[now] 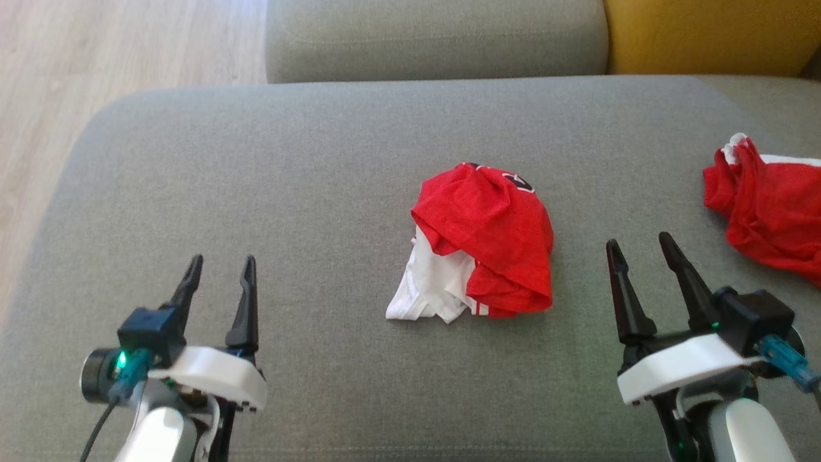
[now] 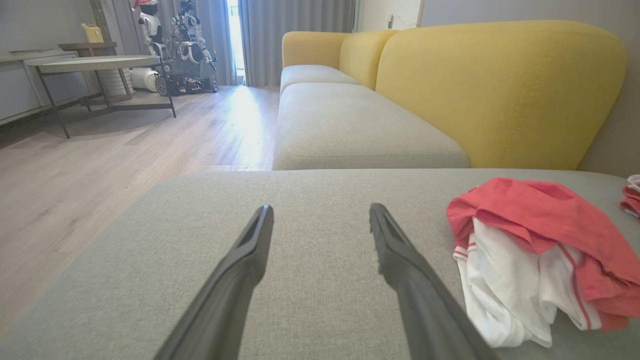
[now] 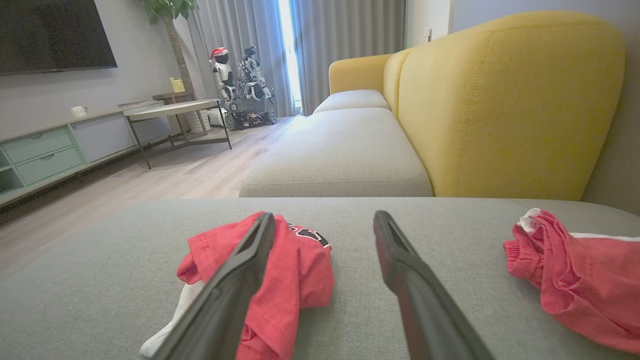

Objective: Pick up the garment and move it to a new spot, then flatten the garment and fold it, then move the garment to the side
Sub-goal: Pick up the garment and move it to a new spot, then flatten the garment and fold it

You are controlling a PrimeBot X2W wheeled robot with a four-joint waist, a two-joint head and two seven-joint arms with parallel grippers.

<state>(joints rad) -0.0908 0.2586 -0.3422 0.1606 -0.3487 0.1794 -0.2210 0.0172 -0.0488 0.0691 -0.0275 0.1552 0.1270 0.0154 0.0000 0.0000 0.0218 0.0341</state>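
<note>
Nearest in the head view, the left claw (image 1: 222,258) and the right claw (image 1: 638,239) hover low over the wide grey fabric sofa cushion (image 1: 256,160). Both have their fingers spread with nothing between them. Farther up the cushion, between the two, lies the crumpled red-and-white fabric garment (image 1: 487,237) — a bunched heap, red layer over white. A second red garment (image 1: 770,218), also rumpled, lies well apart at the right edge.

In the left wrist view the left claw (image 2: 321,206) points at bare cushion, with the garment (image 2: 530,235) off to its right, untouched.

In the right wrist view the right claw (image 3: 325,214) stands wide, the garment (image 3: 300,265) lying beyond its left finger.

By my reading nothing is done yet — pickup, moving, flattening, folding and setting aside all remain.
</note>
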